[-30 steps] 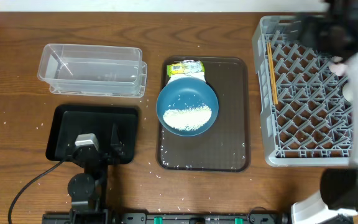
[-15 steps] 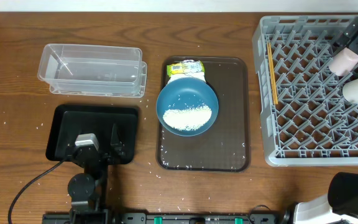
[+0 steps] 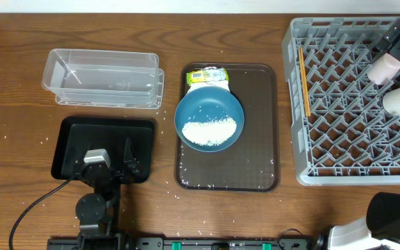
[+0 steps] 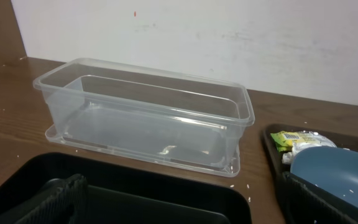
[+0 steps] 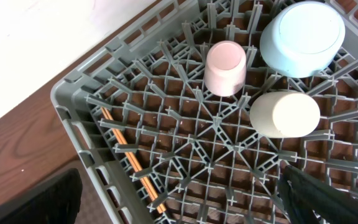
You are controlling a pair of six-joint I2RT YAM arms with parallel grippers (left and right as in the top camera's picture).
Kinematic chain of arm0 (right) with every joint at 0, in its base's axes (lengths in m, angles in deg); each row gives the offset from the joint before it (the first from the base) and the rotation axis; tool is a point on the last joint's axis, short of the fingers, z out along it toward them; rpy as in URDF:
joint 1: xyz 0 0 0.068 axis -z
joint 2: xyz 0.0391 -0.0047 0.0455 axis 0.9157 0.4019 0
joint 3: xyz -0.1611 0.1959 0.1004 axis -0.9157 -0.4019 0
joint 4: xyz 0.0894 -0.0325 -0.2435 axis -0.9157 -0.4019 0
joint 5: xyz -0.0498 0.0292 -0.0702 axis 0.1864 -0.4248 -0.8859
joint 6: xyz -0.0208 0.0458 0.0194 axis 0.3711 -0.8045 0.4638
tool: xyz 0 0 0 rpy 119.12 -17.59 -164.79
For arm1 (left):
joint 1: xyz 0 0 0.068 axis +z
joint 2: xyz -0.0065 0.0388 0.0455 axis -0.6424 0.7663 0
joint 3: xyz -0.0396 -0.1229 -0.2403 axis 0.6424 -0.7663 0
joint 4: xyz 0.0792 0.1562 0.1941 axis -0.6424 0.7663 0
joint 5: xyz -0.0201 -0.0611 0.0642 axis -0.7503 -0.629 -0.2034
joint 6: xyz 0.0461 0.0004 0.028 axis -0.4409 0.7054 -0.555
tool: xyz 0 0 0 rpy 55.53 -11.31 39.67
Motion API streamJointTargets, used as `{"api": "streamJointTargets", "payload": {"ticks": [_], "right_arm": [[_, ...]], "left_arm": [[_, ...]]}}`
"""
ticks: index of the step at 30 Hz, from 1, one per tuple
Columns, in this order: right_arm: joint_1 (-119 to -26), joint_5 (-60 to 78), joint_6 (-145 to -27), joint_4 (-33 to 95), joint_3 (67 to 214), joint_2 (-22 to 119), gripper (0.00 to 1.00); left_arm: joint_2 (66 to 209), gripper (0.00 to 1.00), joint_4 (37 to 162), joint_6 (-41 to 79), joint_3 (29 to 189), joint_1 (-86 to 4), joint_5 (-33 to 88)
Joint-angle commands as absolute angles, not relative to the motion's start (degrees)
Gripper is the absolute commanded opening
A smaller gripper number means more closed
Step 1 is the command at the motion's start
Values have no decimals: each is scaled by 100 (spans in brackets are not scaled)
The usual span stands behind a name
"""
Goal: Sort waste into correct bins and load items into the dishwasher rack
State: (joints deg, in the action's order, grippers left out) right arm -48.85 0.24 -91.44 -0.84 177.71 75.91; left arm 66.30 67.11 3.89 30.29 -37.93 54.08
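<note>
Overhead, rice in bowl, cups in rack

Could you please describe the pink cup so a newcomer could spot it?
Find the grey rack at the right end of the table. Among three cups in its far right corner, the pink cup sits beside a light-blue cup and a white cup.

Table: tub, black tray, brown tray, rack.

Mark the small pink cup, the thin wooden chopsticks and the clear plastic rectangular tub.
small pink cup [image 5: 225,67]: right wrist view, middle of its body.
thin wooden chopsticks [image 3: 303,80]: overhead view, mid-length of the pair.
clear plastic rectangular tub [image 4: 135,124]: left wrist view, near long wall.
</note>
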Motion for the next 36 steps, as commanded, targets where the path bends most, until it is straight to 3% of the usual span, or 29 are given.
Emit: {"api": "streamJointTargets", "payload": {"ticks": [1, 9, 17, 22, 25, 30, 33, 36], "right_arm": [[-4848, -33, -9235, -88, 17802, 7595, 99], [-4848, -33, -9235, -88, 17802, 7595, 99], [-4848, -33, -9235, -88, 17802, 7595, 99], [-4868, -33, -9235, -88, 17802, 7595, 99], [-4870, -33, -9235, -88, 17802, 7595, 99], [-4870, -33, -9235, -88, 17802, 7595, 99], [-4870, -33, -9235, -88, 17802, 7595, 99], [-4870, -33, -9235, -88, 17802, 7595, 99]], "left_arm": [[6619, 98, 6864, 321, 2922, -3791, 5450], [6619, 98, 5848, 1682, 2922, -3797, 3218], [6662, 98, 4622, 1783, 3022, -3797, 3139], [7268, 98, 4587, 1776, 3623, -3797, 3035], [8083, 98, 4845, 1689, 4220, -3797, 2877], [10100, 98, 6346, 1287, 5964, -3797, 2390], [11276, 98, 7433, 1005, 7133, -3797, 1480], [12249, 98, 7859, 1007, 7953, -3797, -185]]}}
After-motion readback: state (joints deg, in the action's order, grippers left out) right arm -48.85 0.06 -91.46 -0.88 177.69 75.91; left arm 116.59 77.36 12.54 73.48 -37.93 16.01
